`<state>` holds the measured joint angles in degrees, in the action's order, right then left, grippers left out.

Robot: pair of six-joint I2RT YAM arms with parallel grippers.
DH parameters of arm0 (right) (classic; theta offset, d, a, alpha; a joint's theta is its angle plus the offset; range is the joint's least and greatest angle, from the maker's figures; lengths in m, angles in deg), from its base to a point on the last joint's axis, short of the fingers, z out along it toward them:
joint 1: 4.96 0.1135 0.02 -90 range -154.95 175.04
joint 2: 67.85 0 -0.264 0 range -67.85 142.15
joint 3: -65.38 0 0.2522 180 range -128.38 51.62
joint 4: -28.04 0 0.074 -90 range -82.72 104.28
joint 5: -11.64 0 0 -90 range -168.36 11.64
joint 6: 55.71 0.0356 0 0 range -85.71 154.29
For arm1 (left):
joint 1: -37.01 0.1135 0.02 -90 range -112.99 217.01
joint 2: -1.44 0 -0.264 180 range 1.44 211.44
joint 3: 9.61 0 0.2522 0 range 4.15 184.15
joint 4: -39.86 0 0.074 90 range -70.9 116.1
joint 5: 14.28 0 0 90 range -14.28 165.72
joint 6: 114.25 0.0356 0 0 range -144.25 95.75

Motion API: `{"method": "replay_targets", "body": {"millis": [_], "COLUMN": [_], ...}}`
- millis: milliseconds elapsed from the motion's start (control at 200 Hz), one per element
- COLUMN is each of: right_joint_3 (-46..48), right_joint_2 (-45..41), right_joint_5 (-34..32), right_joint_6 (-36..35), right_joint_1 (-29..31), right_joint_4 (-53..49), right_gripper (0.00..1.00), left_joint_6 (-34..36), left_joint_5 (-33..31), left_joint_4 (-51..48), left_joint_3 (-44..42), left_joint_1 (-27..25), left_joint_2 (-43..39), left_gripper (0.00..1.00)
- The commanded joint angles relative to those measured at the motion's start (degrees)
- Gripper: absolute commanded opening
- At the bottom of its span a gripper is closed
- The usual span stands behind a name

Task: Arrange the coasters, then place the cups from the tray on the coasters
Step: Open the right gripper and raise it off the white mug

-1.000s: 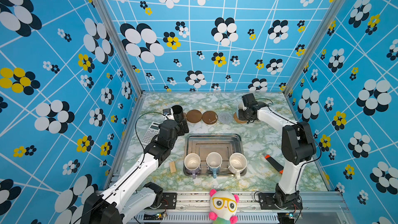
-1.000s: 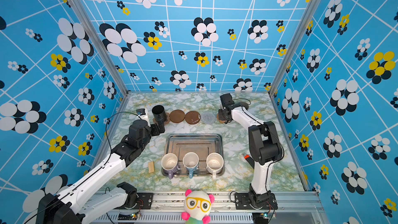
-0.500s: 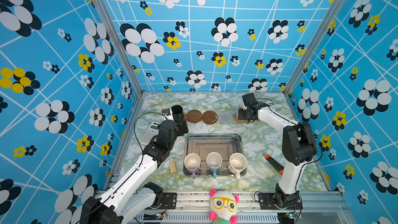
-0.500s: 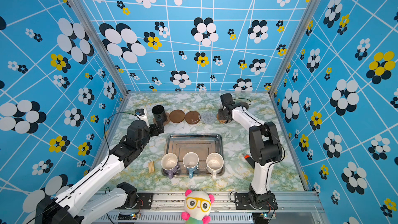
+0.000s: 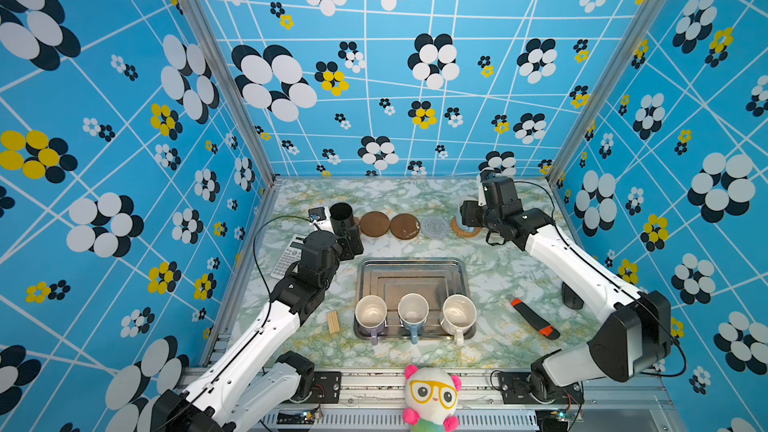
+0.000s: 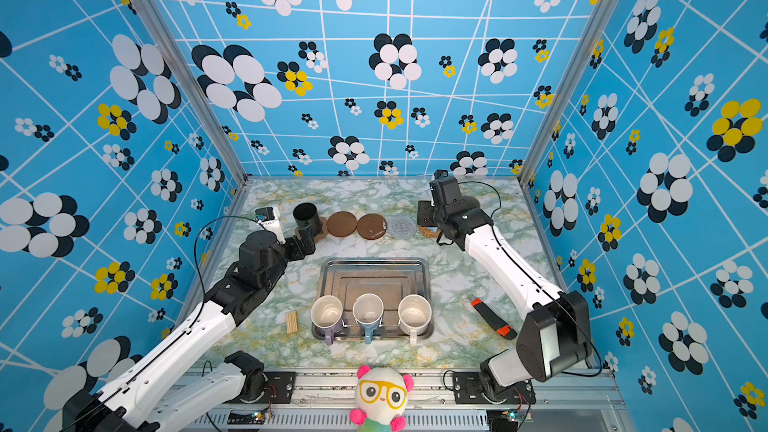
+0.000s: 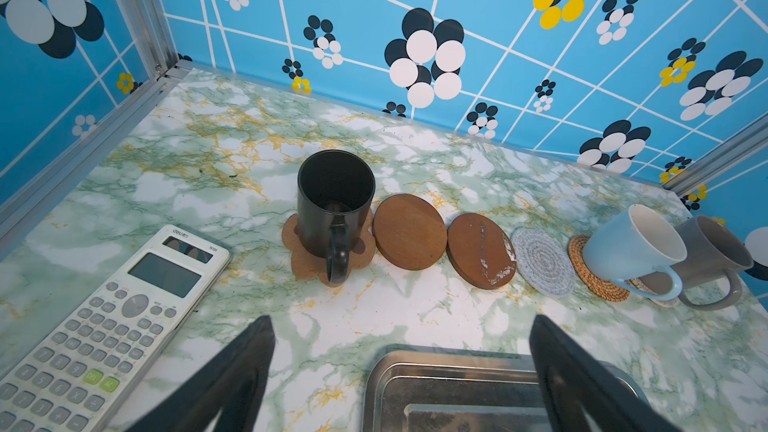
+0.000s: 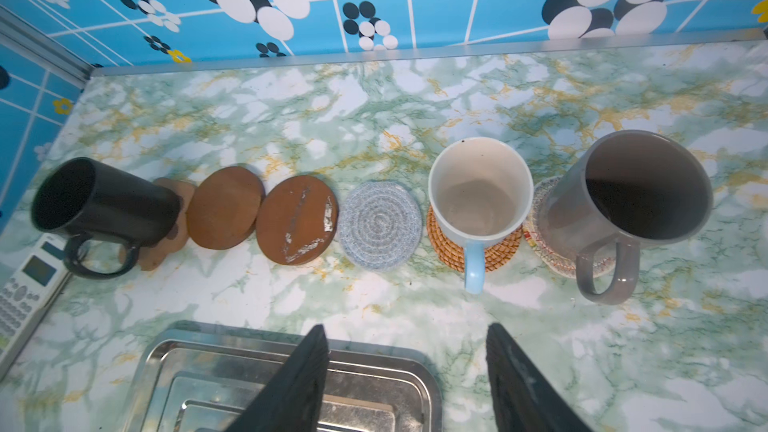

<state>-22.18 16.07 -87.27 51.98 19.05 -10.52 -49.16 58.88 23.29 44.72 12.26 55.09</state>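
Across both top views, the tray point(image 5: 409, 263) sits in the middle of the surface point(image 5: 498, 268). Three cups stand along its near edge: lavender cup point(image 5: 370, 312), light blue cup point(image 5: 412, 308) and white cup point(image 5: 458, 312). Beyond the tray runs a row: black cup point(image 5: 341, 214), brown disc point(image 5: 374, 224), second brown disc point(image 5: 405, 226), grey-blue woven coaster point(image 5: 435, 226) and rattan coaster point(image 5: 457, 231), the last partly hidden by the right arm.

From the left wrist view, the left hand point(image 7: 400, 320) is released, its fingers spread wide with nothing between them, over the strip between tray and row. The black cup stands upright on the paw coaster point(image 7: 297, 243), with a calculator point(image 7: 104, 326) near it.

From the right wrist view, the right hand point(image 8: 405, 328) is also empty, fingers apart, short of the other light blue cup point(image 8: 480, 189), which stands upright on the rattan coaster. Just beside it, the grey cup point(image 8: 640, 193) stands on the beige coaster point(image 8: 540, 243). Both discs and the grey-blue woven coaster lie uncovered.
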Motion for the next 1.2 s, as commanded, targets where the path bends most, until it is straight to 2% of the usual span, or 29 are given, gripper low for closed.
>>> {"method": "replay_targets", "body": {"millis": [0, 230, 725, 965, 1195], "right_joint_3": [1.3, 2.0, 1.2, 2.9, 3.5], "right_joint_2": [-2.4, -5.4, -4.3, -4.5, -5.2], "right_joint_5": [-1.2, -0.7, -0.3, 0.9, 1.3], "right_joint_6": [1.6, 1.9, 1.7, 2.4, 4.9], "right_joint_1": [0.4, 0.7, 0.7, 0.8, 0.8], "right_joint_4": [0.7, 1.3, 0.9, 1.6, 3.9], "right_gripper": [0.63, 0.64, 0.66, 0.66, 0.66], "left_joint_6": [-1.5, -2.0, -2.3, -1.9, -1.5], "left_joint_5": [1.0, 0.4, 1.1, 0.9, -1.4], "left_joint_4": [-0.9, 0.3, 0.9, 0.4, -10.8], "left_joint_3": [1.4, 1.3, 4.0, 4.9, 9.8], "left_joint_1": [0.1, 0.1, -0.2, -1.1, -2.8], "left_joint_2": [-1.2, -0.3, 6.1, 5.6, 3.4], "left_gripper": [0.97, 0.96, 0.95, 0.95, 0.95]}}
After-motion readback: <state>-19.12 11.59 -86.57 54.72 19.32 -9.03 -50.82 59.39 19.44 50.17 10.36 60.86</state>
